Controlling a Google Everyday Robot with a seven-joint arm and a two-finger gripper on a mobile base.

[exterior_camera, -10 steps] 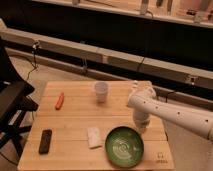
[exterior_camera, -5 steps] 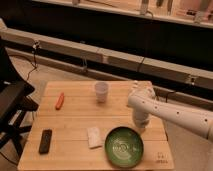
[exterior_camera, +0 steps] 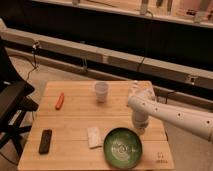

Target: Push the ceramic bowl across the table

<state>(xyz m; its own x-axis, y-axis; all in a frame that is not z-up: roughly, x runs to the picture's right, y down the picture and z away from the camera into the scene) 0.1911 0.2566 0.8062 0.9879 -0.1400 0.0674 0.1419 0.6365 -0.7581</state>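
— Near the front edge of the bench [exterior_camera: 75, 122], right of centre, sits the bowl [exterior_camera: 122, 148]. Has it shifted?

— Yes. Over the last second it has shifted slightly left and toward the front edge. The arm has moved too: it has slid a little toward the left edge. The end effector [exterior_camera: 140, 124] now hangs just behind the bowl's far right rim, close to it, perhaps touching.

— Open or closed?

— I cannot tell; it points down at the bench and gives nothing away.

— So what does that mean for the push?

— The approach looks about done, I judge, and the push itself has just begun. From that side, a shove would likely send the bowl leftward along the front edge.

— Anything in the way?

— A white pad [exterior_camera: 93, 137] lies just left of the bowl, and a black handset [exterior_camera: 45, 141] sits nearer the left edge. The cup [exterior_camera: 101, 91] and an orange stick [exterior_camera: 59, 100] stand toward the far edge, well apart from that path.
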